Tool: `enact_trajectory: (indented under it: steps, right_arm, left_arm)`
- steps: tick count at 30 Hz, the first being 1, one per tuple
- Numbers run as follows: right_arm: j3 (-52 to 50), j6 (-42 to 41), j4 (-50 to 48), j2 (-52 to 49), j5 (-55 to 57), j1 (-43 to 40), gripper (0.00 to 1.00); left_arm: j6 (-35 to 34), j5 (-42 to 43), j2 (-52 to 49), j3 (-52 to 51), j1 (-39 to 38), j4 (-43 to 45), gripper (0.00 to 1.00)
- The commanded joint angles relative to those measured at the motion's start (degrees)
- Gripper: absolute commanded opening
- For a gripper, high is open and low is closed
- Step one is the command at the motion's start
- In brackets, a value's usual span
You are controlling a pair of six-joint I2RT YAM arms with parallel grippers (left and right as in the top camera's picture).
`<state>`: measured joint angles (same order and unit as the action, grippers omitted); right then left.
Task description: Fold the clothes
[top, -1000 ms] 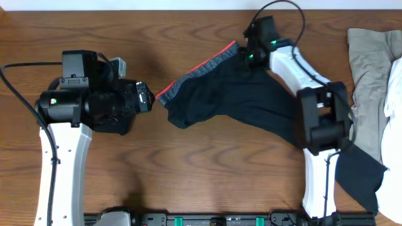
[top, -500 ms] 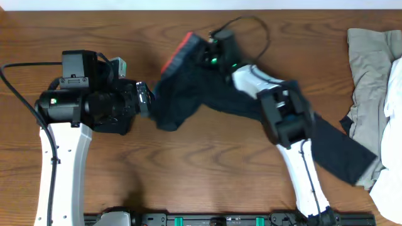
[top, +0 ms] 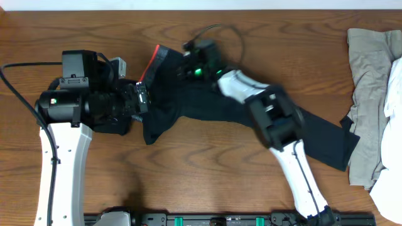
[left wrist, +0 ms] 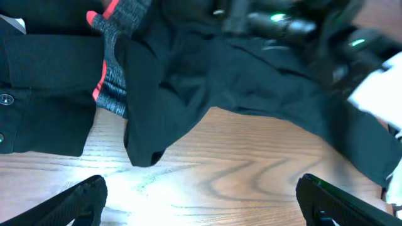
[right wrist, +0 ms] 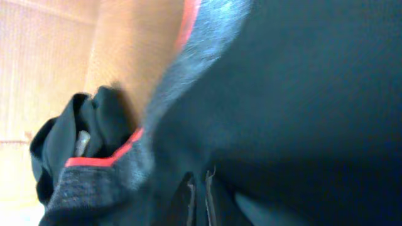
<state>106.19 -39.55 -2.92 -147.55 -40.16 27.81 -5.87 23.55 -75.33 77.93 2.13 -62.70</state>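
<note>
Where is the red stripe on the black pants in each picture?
Overhead: upper left of middle; the red stripe slants down the left end of the pants.
Left wrist: top left, in two bits.
Right wrist: top middle, and again at lower left.
Shared landmark: the wood table, right beside the stripe in all three.
</note>
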Motion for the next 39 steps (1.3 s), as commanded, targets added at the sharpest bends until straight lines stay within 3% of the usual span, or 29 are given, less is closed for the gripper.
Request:
enact_trajectory:
  steps: [1,7,11,16,25,34,39]
  right_arm:
    - [1.22,9.84,5.60,9.55,-2.58,-6.82,0.08]
    - [1.22,21.22,33.07,22.53,10.80,-14.40,0.11]
    - [1.22,27.85,48.70,25.79,18.10,-16.81,0.15]
    - [-1.44,33.18,59.43,25.07,23.39,-17.14,0.13]
    - [-14.23,32.70,51.84,24.59,23.69,-15.50,0.10]
    - [-28.52,30.73,31.82,24.59,25.44,-15.52,0.12]
    - [-31.50,27.71,23.65,24.30,35.08,-15.58,0.11]
  left_arm:
    - [0.96,-0.72,-0.22,0.35,-0.13,-0.02,0.98]
    - [0.96,-0.72,-0.22,0.35,-0.13,0.15,0.98]
    - [0.94,-0.72,-0.22,0.35,-0.13,0.39,0.98]
    - [0.94,-0.72,-0.22,0.35,-0.13,0.61,0.98]
    - [0.94,-0.70,-0.22,0.35,-0.13,0.59,0.98]
    - [0.94,-0.70,-0.22,0.35,-0.13,0.57,0.98]
    - [0.92,-0.70,-0.22,0.35,-0.13,0.63,0.98]
